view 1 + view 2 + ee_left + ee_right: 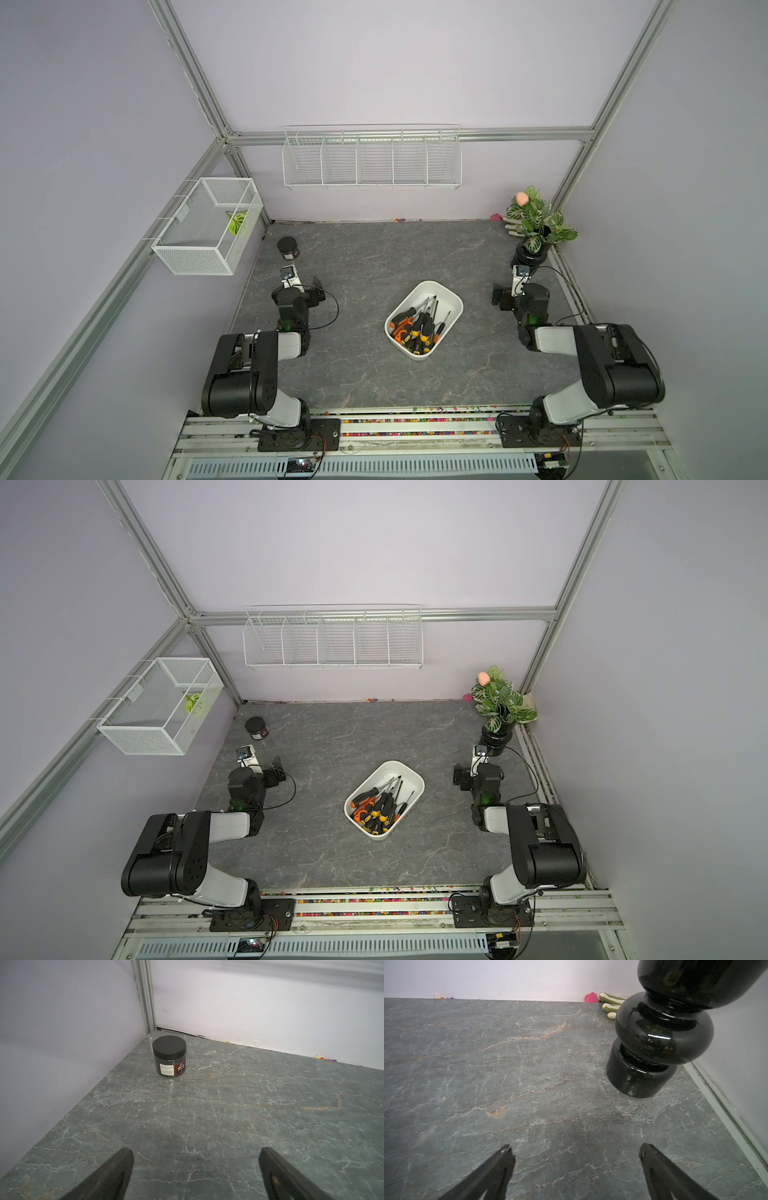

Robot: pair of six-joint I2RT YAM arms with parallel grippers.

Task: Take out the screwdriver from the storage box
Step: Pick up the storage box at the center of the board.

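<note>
Screwdrivers (417, 328): heaped in the storage box (448, 296), chunky black handles banded orange and yellow, thin dark shafts pointing toward the far end

Storage box: stands near the middle of the table (353, 257), between the two arms and well apart from both. Smooth white plastic, rectangular, rounded corners, flared rim. Set at a slant to the table edges in both top views

Table: flat grey stone-look slab, matte, crossed by pale veins and a few rust-coloured streaks

Hard to make out: number of screwdrivers, with handles overlapping and partly buried; tip shapes too small to tell. Print on the label of the black-lidded jar (169, 1055) blurred. Glossy black bulbous vase (660, 1039) cut off at the frame edge in the right wrist view; in a top view, carries a leafy plant (536, 216). Fingers of both grippers largely hidden under the wrists in the top views

Left gripper (195, 1150): spread wide, nothing between the fingers, hovers over bare table with the jar ahead near the corner

Right gripper (575, 1146): likewise splayed wide and empty, over bare table, vase close ahead and off to one side
</note>
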